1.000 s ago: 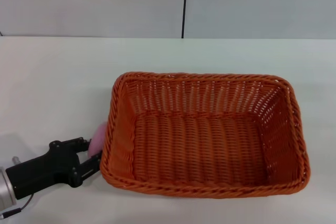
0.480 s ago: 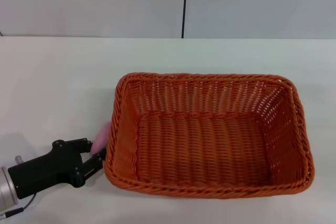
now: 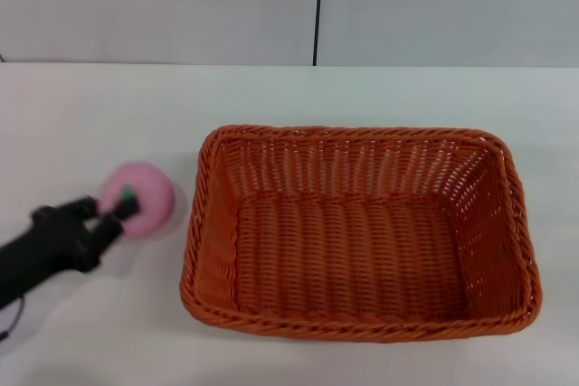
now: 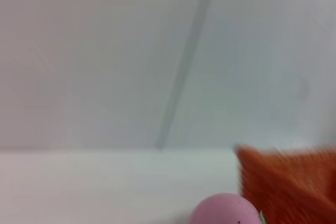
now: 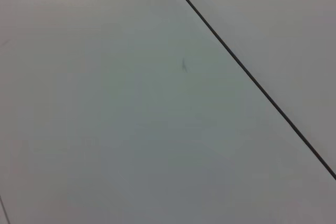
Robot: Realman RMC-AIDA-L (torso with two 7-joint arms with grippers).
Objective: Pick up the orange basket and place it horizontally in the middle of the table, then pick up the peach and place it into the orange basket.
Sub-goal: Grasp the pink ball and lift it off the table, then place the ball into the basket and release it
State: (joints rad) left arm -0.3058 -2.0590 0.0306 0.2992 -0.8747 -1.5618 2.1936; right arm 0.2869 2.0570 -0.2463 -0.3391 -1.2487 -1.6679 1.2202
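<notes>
The orange basket [image 3: 362, 232] lies lengthwise on the white table [image 3: 90, 115], right of centre, with nothing in it. The pink peach [image 3: 140, 196] with its green leaf mark is held left of the basket, apart from its rim, and looks slightly raised. My left gripper [image 3: 116, 210] comes in from the lower left and is shut on the peach's near side. The left wrist view shows the top of the peach [image 4: 226, 211] and a blurred edge of the basket [image 4: 289, 182]. My right gripper is out of view.
A pale wall with a dark vertical seam [image 3: 317, 6] runs behind the table's far edge. The right wrist view shows only that wall and the seam [image 5: 247, 72].
The left gripper has drawn back left and away from the basket's near-left corner, carrying the peach up into full view. The basket shifted slightly at first and now lies still.
</notes>
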